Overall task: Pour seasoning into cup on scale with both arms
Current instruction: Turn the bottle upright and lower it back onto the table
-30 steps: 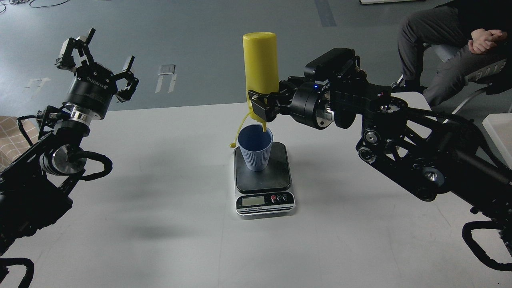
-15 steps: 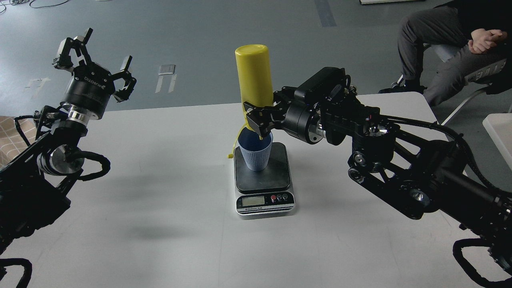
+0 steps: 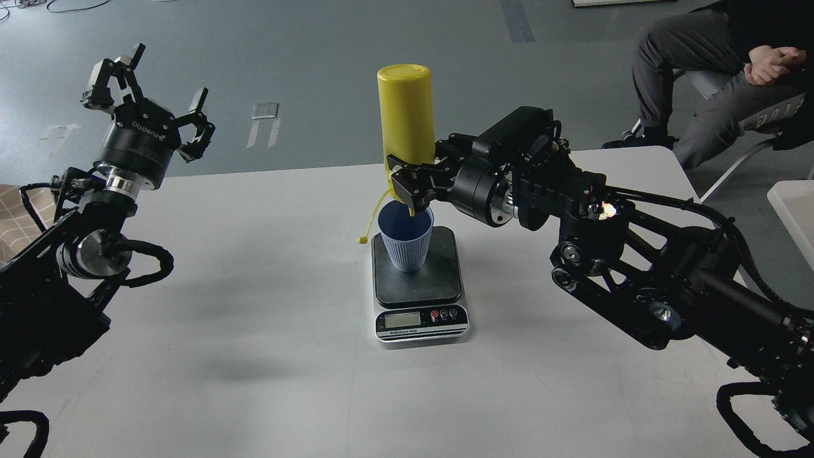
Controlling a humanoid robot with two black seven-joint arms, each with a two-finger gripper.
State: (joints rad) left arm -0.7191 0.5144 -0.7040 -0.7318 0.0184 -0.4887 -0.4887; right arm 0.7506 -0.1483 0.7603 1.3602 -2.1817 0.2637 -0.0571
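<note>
A yellow squeeze bottle [image 3: 406, 111] is held upside down, nearly vertical, with its nozzle tip just over the mouth of the light blue ribbed cup [image 3: 405, 236]. Its small yellow cap [image 3: 363, 240] hangs on a thin tether left of the cup. The cup stands on the dark platform of the digital scale [image 3: 420, 289]. My right gripper [image 3: 407, 184] is shut on the bottle's lower end near the nozzle. My left gripper [image 3: 147, 92] is open and empty, raised high at the far left, well away from the cup.
The scale sits mid-table on a grey tabletop [image 3: 254, 331]. A seated person [image 3: 718, 63] is at the back right beyond the table's far edge. A white surface edge [image 3: 795, 210] shows at the far right.
The right arm has come down and left, then the bottle shifted slightly back towards upright above the cup. The hanging cap swung left. The left gripper drifted slightly left.
</note>
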